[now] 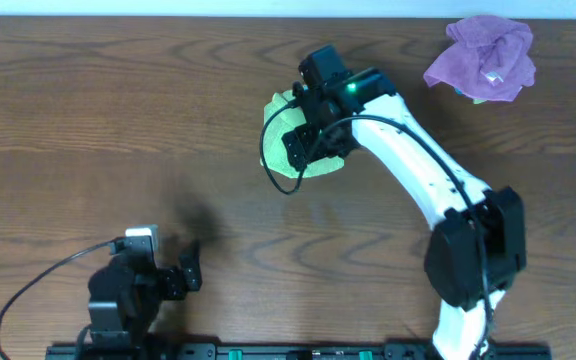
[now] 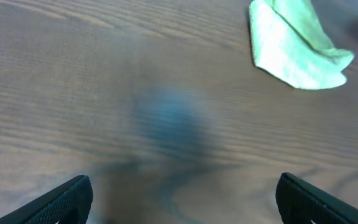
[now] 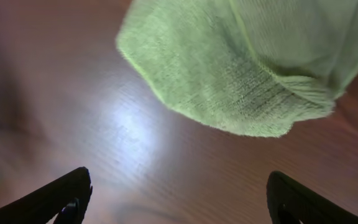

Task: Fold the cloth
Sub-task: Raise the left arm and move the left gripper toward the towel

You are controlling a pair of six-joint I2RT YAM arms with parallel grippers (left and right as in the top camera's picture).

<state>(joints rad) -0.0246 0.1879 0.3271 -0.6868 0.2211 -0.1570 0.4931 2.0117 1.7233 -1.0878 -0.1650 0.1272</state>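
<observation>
A dark brown wood-grain table seen from above, with two robot arms reaching in from the near edge. A lime-green soft microfibre cloth lies a little right of the table's centre, towards the far side, mostly flat with part of it folded over. The right gripper, black and mounted on a white arm, hangs directly over the cloth and hides most of it from above; only green edges show around it.

In the right wrist view the right gripper has its two black fingers spread wide with nothing between them, and the cloth fills the upper part of the view ahead of the tips, one layer doubled over another with a rounded corner.

The left gripper is raised over the near left of the table, well apart from the cloth. Its wrist view shows the left gripper with fingers also spread wide over bare wood, and the cloth far off at the upper right.

A crumpled purple cloth rests at the far right corner
</observation>
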